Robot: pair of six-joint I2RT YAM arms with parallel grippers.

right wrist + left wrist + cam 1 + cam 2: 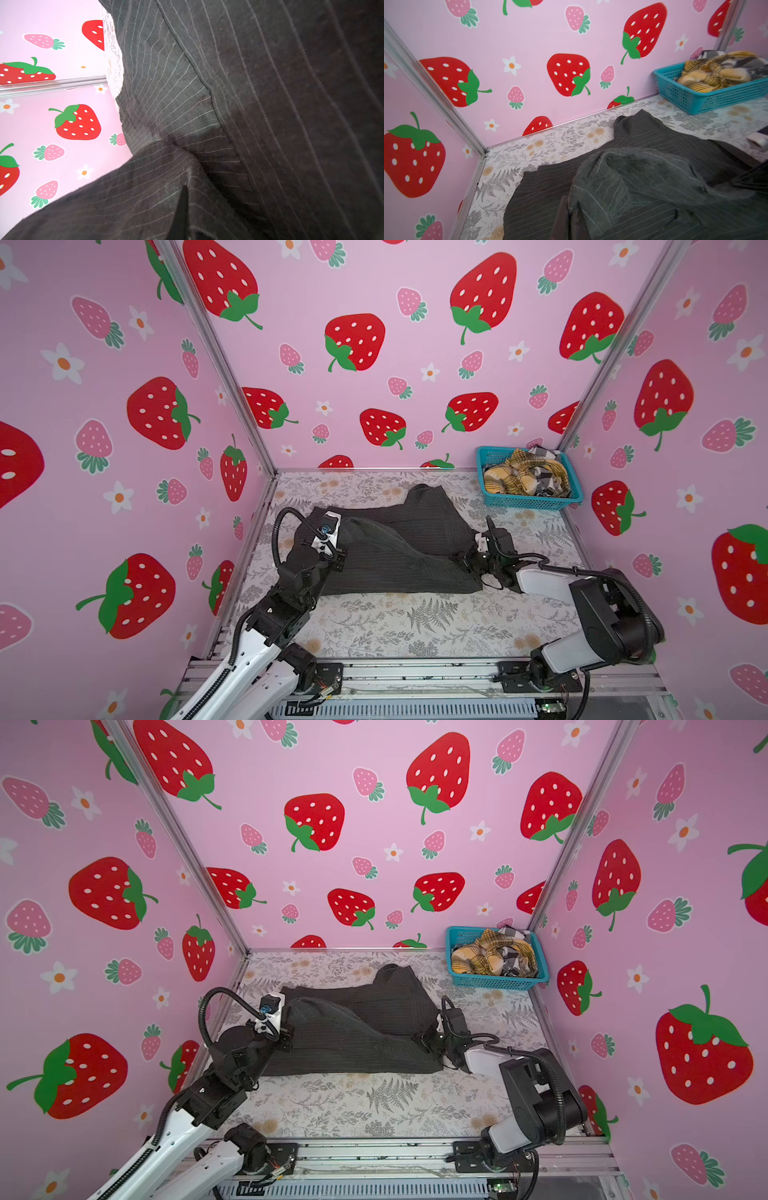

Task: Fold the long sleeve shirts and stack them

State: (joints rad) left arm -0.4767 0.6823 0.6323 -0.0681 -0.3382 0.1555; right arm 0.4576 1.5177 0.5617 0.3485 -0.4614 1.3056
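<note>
Four views, one table (415, 630): two from high up, two from the wrists.
In both top views the paired lenses sit high over the near edge of the table, looking down and forward over its whole top and the three walls (395, 344) (the same scene, shifted slightly sideways). The left wrist view sits low by the left edge, facing the back wall, and shares the dark shirt (654, 187), the basket (708, 99) and the back wall (550, 31) with them. The right wrist view is pressed close against the dark shirt, which fills most of it, and faces the far left corner post (52, 84).
</note>
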